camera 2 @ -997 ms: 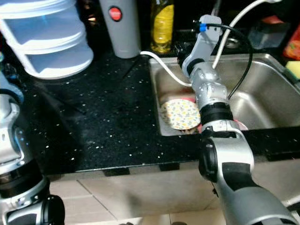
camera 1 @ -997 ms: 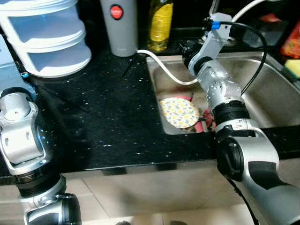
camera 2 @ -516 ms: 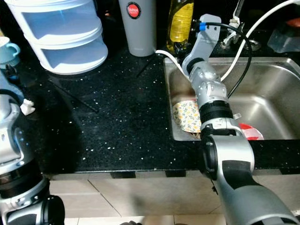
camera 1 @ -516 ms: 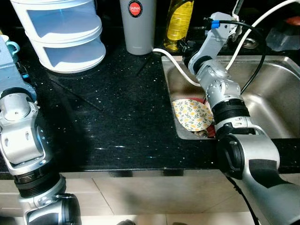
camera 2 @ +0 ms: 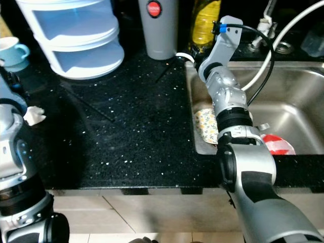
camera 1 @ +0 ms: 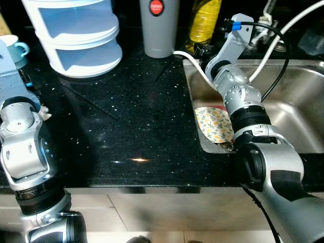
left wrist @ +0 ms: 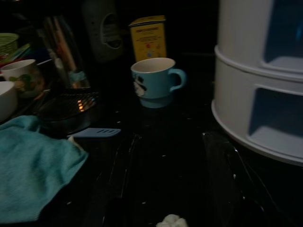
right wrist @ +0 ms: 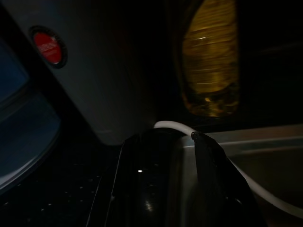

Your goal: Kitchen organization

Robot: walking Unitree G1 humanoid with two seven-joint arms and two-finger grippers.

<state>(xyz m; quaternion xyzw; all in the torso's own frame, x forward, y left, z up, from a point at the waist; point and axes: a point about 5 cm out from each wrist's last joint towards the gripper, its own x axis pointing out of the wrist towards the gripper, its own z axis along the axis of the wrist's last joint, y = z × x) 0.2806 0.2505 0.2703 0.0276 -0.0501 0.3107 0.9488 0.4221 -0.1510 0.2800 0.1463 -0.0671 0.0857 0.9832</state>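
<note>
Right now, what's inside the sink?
In the sink lies a floral plate at its left end, with a red item beside it and a white hose draped over the rim. The right arm covers part of the plate and whatever lies beneath.

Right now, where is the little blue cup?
The blue cup sits at the far left of the black counter in the head views, just left of the white drawers.
</note>
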